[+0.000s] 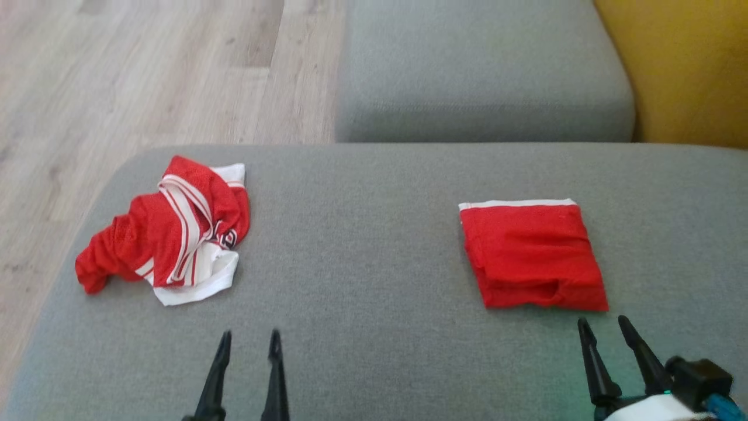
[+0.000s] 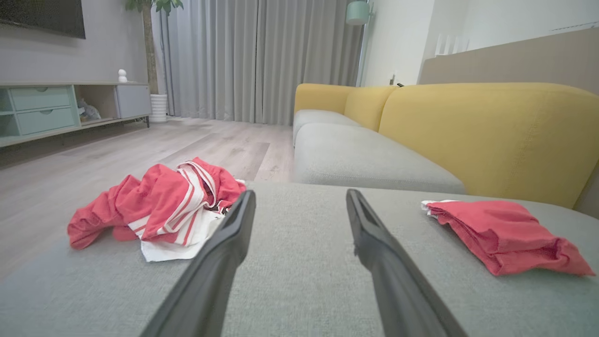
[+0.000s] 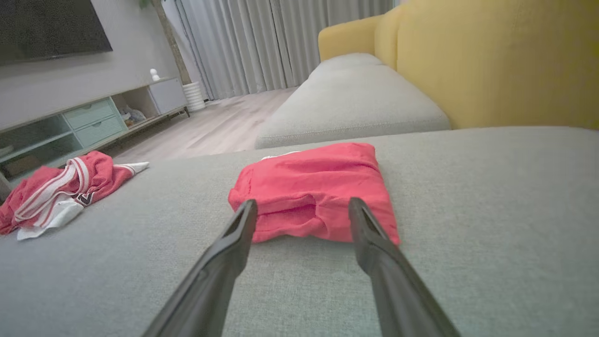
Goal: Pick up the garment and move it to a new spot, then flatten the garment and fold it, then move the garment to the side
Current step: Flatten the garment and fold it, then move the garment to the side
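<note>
Since the folded garment [image 1: 532,257] sits just ahead of my right pincer [image 1: 602,320], whose tips are clear of its near edge and spread wide with nothing held, I read that one as done; the crumpled garment [image 1: 169,228] lies ahead and left of my left pincer [image 1: 250,333], also wide open and empty; left arm is nearer; heap's long axis runs slantwise across the sofa cushion [image 1: 374,263].

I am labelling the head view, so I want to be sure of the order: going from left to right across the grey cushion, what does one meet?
crumpled red-and-white garment → left gripper → folded red garment → right gripper
</note>
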Robot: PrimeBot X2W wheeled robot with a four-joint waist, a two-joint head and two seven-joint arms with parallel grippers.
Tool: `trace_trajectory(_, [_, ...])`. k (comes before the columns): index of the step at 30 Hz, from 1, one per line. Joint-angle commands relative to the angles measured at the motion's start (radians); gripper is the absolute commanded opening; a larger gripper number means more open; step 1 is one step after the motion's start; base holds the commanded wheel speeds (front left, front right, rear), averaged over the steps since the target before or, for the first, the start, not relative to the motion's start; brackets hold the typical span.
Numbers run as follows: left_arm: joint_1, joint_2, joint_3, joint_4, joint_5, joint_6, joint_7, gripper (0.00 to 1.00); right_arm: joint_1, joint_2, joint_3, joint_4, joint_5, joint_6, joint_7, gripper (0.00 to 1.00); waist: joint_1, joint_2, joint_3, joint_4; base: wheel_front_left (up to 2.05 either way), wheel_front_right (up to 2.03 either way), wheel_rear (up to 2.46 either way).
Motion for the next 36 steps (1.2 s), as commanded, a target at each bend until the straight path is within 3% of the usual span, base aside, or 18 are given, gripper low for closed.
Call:
trace_trajectory(1, [-0.020, -0.003, 0.044, -0.024, 0.007, -0.002, -0.005, 1.00, -0.016, -0.009, -0.001, -0.023, -0.038, 0.007, -0.013, 1.00, 0.0002, -0.0001, -0.019, -0.009, 0.00, 0.00, 0.00])
trace_trajectory(13, [0.015, -0.005, 0.061, 0.017, 0.045, -0.027, -0.005, 1.00, 0.030, 0.068, -0.074, -0.060, -0.187, 0.007, -0.015, 1.00, 0.0002, -0.0001, -0.043, -0.006, 0.00, 0.00, 0.00])
trace_trajectory(36, [0.006, -0.005, 0.044, 0.036, 0.036, -0.008, -0.005, 1.00, 0.029, 0.078, -0.069, -0.051, -0.206, 0.007, -0.015, 1.00, 0.0002, -0.0001, -0.042, -0.029, 0.00, 0.00, 0.00])
